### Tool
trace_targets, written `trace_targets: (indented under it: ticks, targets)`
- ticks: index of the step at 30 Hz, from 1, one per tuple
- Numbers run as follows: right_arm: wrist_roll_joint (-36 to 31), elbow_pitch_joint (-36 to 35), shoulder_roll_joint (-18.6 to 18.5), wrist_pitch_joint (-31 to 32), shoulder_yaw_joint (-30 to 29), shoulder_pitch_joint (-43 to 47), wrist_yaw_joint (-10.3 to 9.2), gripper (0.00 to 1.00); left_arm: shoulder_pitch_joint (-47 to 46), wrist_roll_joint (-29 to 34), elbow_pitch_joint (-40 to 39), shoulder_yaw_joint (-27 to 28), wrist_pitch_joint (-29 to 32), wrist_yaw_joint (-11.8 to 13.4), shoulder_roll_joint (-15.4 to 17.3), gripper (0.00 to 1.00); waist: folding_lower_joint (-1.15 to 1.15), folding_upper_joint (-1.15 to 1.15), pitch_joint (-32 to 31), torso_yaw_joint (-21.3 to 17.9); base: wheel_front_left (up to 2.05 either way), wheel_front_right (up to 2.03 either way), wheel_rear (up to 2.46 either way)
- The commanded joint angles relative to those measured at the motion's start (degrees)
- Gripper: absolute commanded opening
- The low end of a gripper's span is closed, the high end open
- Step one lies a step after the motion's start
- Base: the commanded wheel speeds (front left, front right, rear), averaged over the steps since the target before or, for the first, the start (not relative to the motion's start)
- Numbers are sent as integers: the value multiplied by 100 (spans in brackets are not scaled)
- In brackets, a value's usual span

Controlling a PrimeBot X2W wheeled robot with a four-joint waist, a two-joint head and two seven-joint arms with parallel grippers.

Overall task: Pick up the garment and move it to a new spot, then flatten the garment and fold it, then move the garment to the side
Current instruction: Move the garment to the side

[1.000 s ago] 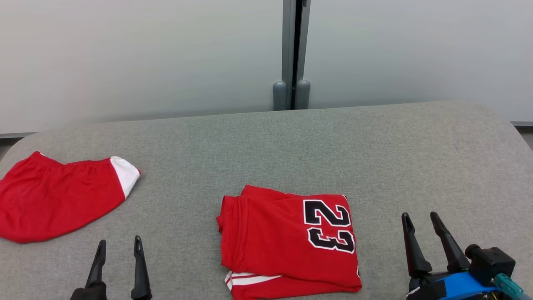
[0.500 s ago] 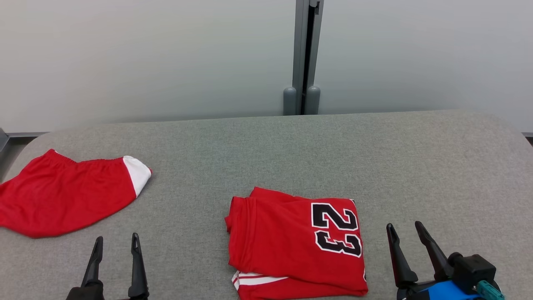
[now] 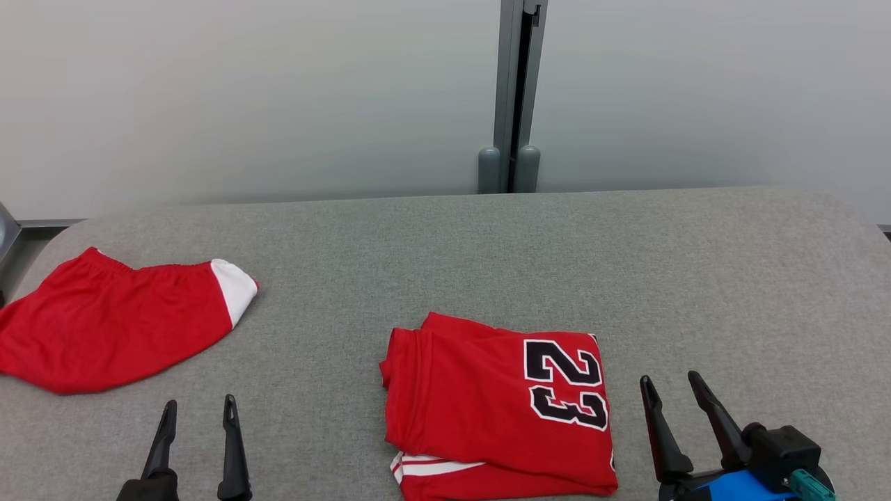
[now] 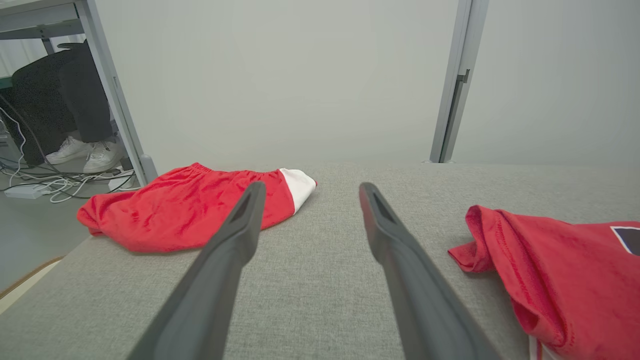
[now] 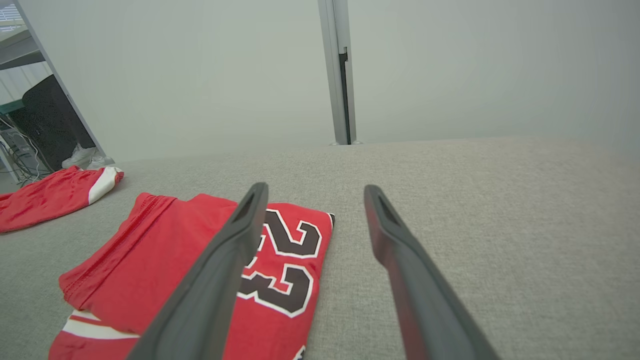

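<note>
Grey padded table spans the scene, with a pale wall and a grey upright post behind its far edge. Folded red jersey, the task garment, lies flat at near centre; black "23" faces up on its right half, and a white-striped hem shows at its near-left corner. Red shorts with a white side panel lie rumpled at the far left end, well apart from the jersey. Left gripper is at the near left, in front of the shorts' right end: fingers spread wide, nothing between them, clear of both cloths. Right gripper is just right of the jersey's near-right corner: fingers likewise spread wide and empty, apart from the fabric. Both sets of tips are well above the table. Head view gives the jersey's outline except its near edge. Left wrist view gives the raised, bunched fold on the jersey's left edge and, beyond the table's left end, a desk leg, a person's dark trouser legs, white shoes and cables on the floor. Right wrist view gives the jersey's stitched seam near its left edge and bare table to the right.
</note>
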Motion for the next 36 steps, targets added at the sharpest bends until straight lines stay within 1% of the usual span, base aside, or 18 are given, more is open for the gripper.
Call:
trace_targets:
  ticks: [1,16,23,27,36]
  targets:
    - [-38,-21,11,-3,-16,2,2,100,-85,-12,7,11,-24,13,4,100,0,0,8,-5,0,0,0]
    - [-70,89,16,-3,-38,17,2,100,-84,-41,31,20,-24,54,-2,100,0,0,23,-26,0,0,0]
    - [-68,326,-92,-3,170,-431,2,100,-134,-54,39,32,-24,48,-4,100,0,0,68,-20,0,0,0]
    - [-61,686,-142,5,332,-820,2,100,-182,-64,55,5,-24,40,-5,100,0,0,101,27,0,0,0]
    - [27,2026,-165,42,546,-1561,1,100,-279,-109,95,-66,-24,-2,-7,100,0,0,233,268,0,0,0]
